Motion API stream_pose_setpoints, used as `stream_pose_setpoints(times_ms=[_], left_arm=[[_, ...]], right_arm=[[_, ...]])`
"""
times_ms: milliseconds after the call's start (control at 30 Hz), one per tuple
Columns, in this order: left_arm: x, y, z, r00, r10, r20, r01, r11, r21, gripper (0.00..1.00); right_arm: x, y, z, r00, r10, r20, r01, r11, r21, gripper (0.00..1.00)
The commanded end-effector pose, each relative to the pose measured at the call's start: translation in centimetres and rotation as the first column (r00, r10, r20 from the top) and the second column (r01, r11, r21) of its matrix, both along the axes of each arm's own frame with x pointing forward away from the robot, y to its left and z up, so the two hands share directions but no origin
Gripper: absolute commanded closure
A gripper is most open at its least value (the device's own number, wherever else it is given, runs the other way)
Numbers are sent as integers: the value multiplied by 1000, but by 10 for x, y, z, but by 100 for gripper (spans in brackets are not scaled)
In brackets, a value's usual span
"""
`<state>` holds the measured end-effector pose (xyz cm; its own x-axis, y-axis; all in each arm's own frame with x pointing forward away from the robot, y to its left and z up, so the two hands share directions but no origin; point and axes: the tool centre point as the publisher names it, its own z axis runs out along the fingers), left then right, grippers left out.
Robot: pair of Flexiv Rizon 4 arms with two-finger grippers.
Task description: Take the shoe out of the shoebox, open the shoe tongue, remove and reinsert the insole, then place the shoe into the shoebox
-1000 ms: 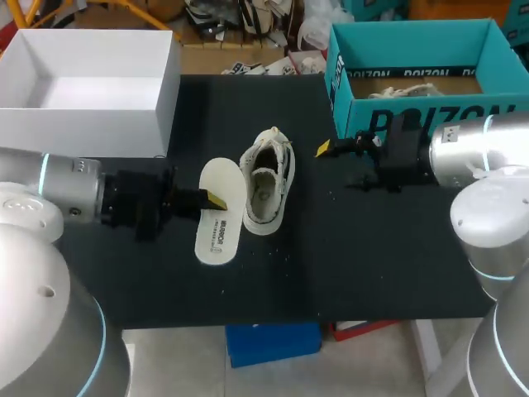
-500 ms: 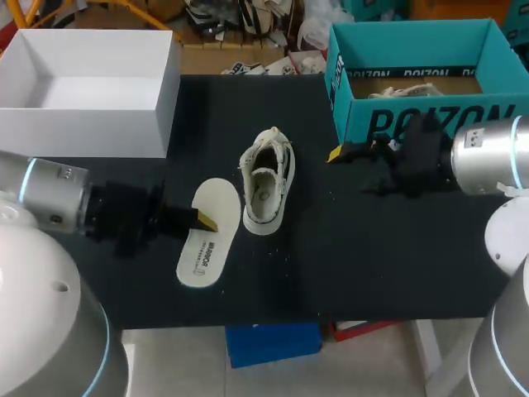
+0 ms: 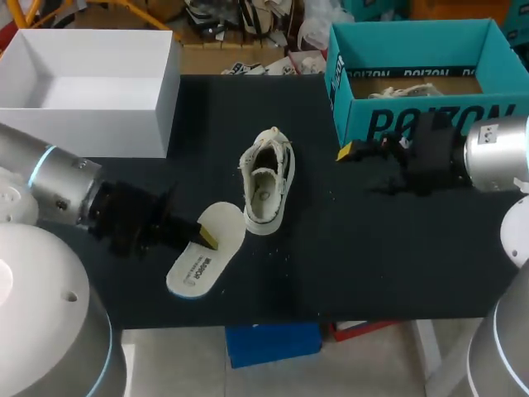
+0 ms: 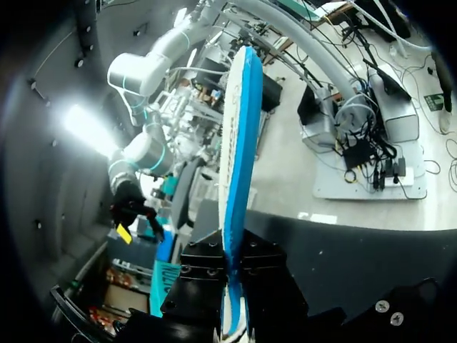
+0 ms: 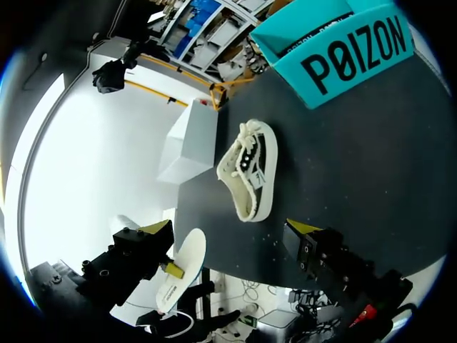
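Observation:
The cream shoe (image 3: 266,185) lies on the black table (image 3: 355,248) with its opening up; the right wrist view has the shoe (image 5: 250,174) on its side ahead of the fingers. Its white insole (image 3: 204,251) is off to the shoe's front left, and my left gripper (image 3: 207,238) is shut on the insole's edge. Edge-on in the left wrist view, the insole (image 4: 236,164) shows a blue underside and stands up from my left gripper (image 4: 230,289). My right gripper (image 3: 355,162) stands open and empty to the right of the shoe, in front of the teal shoebox (image 3: 350,107).
A white open box (image 3: 157,107) stands at the back left of the table. The teal shoebox (image 5: 350,51) at the back right holds another shoe (image 3: 411,90). The insole (image 5: 173,277) sits close to the table's front edge.
My left gripper has drawn the insole away from the shoe toward the front left, turning it. My right arm has pulled back to the right, away from the shoe.

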<state>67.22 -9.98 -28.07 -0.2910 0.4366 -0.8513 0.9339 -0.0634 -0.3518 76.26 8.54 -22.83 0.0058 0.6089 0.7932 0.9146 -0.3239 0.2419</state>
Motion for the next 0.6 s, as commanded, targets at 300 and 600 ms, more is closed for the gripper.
stream_pose_setpoints(times_ms=[300, 600], left_arm=[[33, 1, 15, 999, 45, 27, -39, 982, -183, 100], [39, 14, 20, 991, 114, 65, -90, 951, -294, 100]], right_arm=[[6, 6, -3, 1000, 5, -30, -6, 1000, -8, 0], [28, 44, -13, 996, 11, -93, -14, 1000, -26, 0]])
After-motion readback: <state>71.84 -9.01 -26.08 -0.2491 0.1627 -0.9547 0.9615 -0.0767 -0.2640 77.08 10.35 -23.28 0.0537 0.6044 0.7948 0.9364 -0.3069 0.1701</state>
